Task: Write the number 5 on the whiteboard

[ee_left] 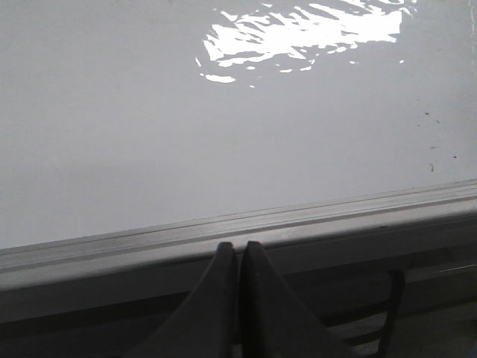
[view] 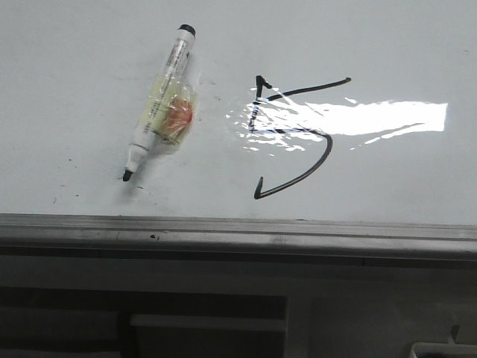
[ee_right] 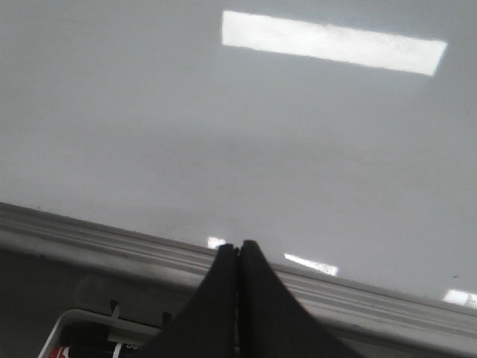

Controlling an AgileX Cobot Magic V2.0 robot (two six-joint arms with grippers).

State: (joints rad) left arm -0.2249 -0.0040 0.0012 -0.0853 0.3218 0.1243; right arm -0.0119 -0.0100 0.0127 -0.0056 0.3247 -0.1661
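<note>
On the left of the whiteboard (view: 89,171) a marker (view: 159,101) lies uncapped and free; to its right the number 5 (view: 294,134) is fully drawn. Both the left gripper (ee_left: 240,250) and right gripper (ee_right: 238,247) are closed on nothing, so the task seems finished.

Hand-drawn black number 5 (view: 294,138) on whiteboard (view: 89,45). Print on marker (view: 160,101) barrel too small to read.

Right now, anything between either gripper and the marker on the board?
Nothing visible. The marker lies uncapped on the whiteboard, left of the 5. Left gripper and right gripper sit shut over the frame; only bare board shows beyond them.
</note>
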